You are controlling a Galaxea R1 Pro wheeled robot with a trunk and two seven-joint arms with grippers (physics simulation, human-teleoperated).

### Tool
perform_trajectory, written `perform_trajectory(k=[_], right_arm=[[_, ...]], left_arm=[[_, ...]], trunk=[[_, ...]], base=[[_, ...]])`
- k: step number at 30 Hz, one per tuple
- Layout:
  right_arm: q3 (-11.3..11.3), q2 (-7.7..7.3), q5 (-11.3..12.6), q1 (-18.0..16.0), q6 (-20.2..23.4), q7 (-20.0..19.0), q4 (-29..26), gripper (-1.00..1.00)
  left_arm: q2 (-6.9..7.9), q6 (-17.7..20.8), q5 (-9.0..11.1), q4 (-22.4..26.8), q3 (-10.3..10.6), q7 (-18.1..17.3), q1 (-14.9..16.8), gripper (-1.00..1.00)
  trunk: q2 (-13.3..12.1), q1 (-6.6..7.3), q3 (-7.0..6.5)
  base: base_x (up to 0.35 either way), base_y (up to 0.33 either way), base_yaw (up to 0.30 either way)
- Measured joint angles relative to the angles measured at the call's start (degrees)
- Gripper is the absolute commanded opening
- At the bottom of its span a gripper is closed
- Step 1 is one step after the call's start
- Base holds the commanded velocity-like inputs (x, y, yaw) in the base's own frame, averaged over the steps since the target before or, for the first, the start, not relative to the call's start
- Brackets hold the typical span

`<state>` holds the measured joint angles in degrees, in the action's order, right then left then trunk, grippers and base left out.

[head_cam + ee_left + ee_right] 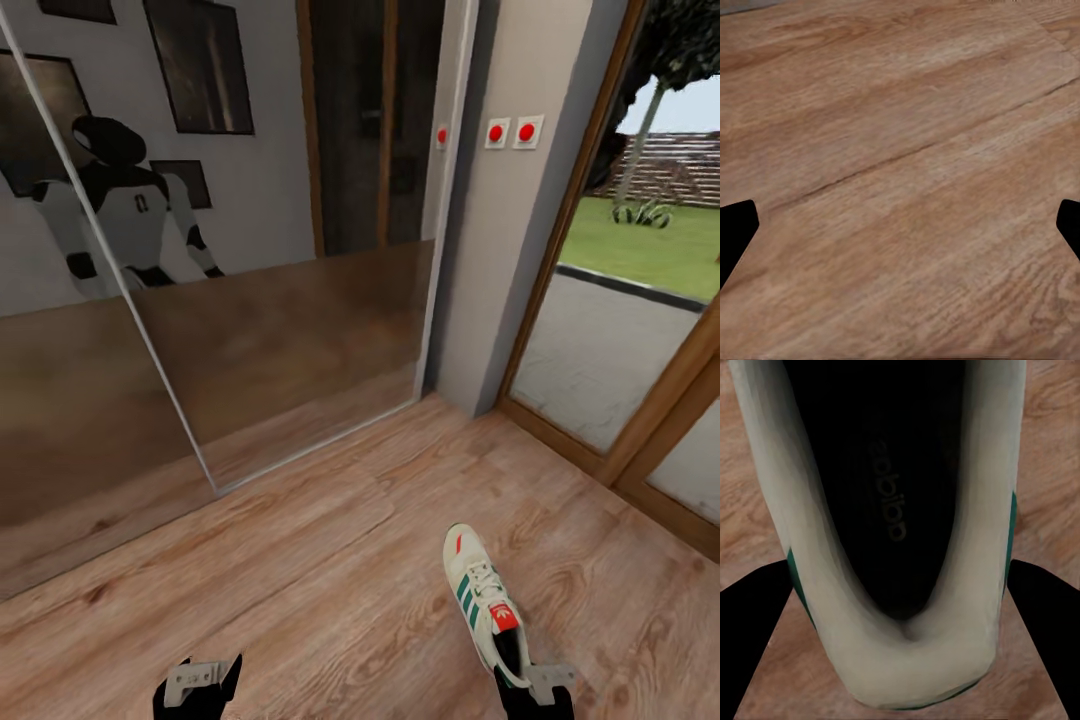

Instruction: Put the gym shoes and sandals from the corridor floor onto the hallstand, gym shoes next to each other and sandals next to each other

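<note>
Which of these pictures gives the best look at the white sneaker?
The head view: the whole gym shoe shows there, with green stripes, laces and red tongue tab. The right wrist view shows its heel opening close up between the fingers. The left wrist view shows bare corridor floor.

At the bottom of the head view, the heel of the gym shoe (pixel 484 600) is hidden behind the right gripper (pixel 535 690), itself cut off by the frame's lower edge, as is the left gripper (pixel 197 688). Up close from the right wrist, the shoe's toe runs off the top edge. The insole lettering is dim and blurred.
</note>
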<state>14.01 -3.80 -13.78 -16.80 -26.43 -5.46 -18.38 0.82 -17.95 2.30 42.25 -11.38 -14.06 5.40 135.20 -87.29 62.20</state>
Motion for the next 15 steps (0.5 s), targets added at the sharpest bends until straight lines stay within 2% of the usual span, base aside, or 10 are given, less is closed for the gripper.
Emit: perform_trajectory(k=[3,10,15], right_arm=[[0.0,-0.02,-0.03,-0.04,0.0,0.01,-0.01,-1.0],[0.0,0.0,-0.02,-0.01,0.0,0.03,-0.02,-1.0],[0.0,-0.02,-0.01,-0.05,0.0,0.01,-0.02,-1.0]], left_arm=[[0.0,-0.01,0.0,-0.01,-0.01,0.0,0.0,1.0],[-0.05,-0.03,0.0,-0.04,-0.01,0.06,0.01,1.0],[-0.01,-0.02,0.0,-0.03,-0.02,0.09,0.01,1.0]], trunk=[[0.0,0.0,0.0],[0.0,0.0,0.0],[0.0,-0.02,0.0]], base=[[0.0,-0.103,0.278],[-0.009,-0.24,0.278],[-0.178,-0.219,0.278]])
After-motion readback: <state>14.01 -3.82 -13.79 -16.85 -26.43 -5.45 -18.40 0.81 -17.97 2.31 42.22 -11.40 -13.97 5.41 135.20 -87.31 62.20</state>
